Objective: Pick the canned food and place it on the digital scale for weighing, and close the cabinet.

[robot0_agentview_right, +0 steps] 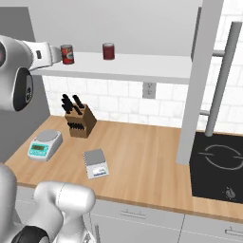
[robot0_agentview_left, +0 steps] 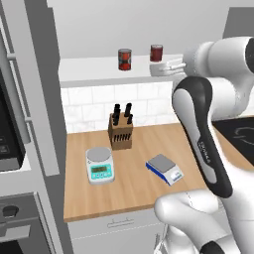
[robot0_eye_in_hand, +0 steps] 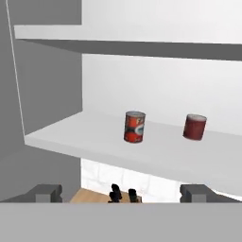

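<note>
Facing the cylindrical red-labelled canned food on a smooth white shelf, gripper spread wide, empty. Below, blue-based square digital scale on wooden counter.

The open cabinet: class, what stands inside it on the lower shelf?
Two tins: the canned food and a plain maroon can, apart on the cabinet shelf. Nothing covers them.
</note>
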Robot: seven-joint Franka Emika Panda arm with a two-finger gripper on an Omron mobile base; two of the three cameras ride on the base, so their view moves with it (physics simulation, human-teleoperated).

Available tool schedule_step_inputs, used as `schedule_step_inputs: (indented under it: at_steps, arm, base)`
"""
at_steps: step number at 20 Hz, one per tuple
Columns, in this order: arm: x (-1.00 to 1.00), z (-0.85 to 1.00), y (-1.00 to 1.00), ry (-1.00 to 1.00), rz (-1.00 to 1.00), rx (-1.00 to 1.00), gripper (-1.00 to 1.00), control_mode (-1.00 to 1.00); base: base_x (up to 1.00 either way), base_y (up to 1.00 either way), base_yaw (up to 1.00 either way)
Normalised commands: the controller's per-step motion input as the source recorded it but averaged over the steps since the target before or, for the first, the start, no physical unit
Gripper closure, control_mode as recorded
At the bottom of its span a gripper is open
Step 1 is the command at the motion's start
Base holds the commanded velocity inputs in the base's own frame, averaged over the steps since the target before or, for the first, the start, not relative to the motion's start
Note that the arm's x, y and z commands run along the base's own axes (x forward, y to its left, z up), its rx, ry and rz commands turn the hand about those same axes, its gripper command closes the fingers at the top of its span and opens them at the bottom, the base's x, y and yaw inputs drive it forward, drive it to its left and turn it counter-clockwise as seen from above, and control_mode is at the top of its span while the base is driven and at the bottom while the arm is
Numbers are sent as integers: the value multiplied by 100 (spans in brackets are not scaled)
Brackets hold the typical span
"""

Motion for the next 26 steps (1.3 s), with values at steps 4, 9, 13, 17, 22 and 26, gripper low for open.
schedule_step_inputs:
  at_steps: [4,9,13,17,22,26]
  arm:
    - [63,-3,1,0,0,0,-100,-100]
    - [49,-23,0,0,0,0,-100,-100]
    - [24,-21,0,-3,0,0,-100,-100]
    - [22,-8,0,0,0,0,-100,-100]
    - [36,-1,0,0,0,0,-100,-100]
    - [39,0,0,0,0,0,-100,-100]
  base:
    - [0,0,0]
    - [0,0,0]
    - [0,0,0]
    - [0,0,0]
    - [0,0,0]
    - [0,0,0]
